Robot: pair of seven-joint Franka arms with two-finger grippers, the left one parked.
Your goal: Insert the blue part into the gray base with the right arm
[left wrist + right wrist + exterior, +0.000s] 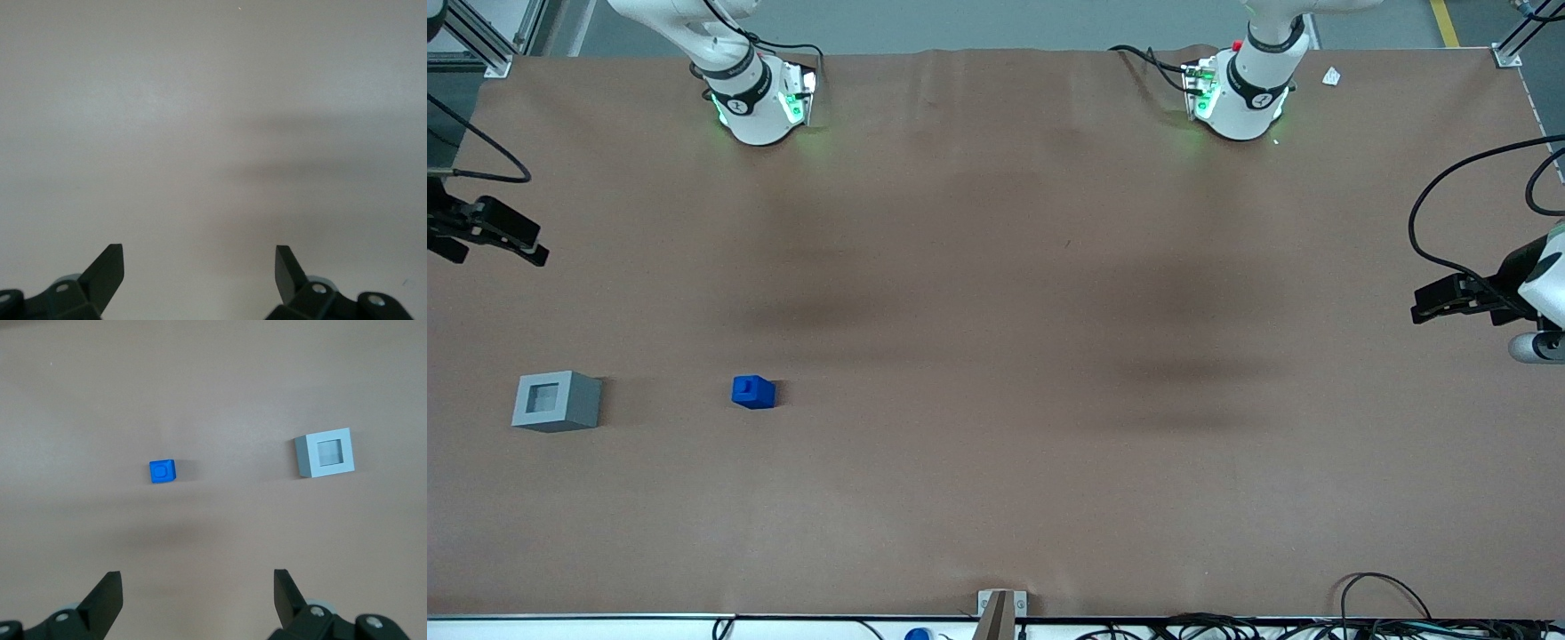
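Spread wide and empty, the gripper (197, 593) hangs high at the front view's left edge. Lower left there, the blue part (753, 391) sits well apart from the gray base (557, 401). It looks light, rigid and slick; pinching its flat sides seems safest.

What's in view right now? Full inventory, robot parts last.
blue part: 1, bright blue, on the table, apart from the gray base, toward the parked arm's end from it.
gray base: 1, light gray, recess facing up and empty, toward the working arm's end.
table: 1, brown covering, carries both blocks.
paper scrap: 1, white, near the parked arm's mount.
right arm: 1, white with black bands.
tool: 1, black, open, holding nothing, raised above the table, both blocks in its wrist view.
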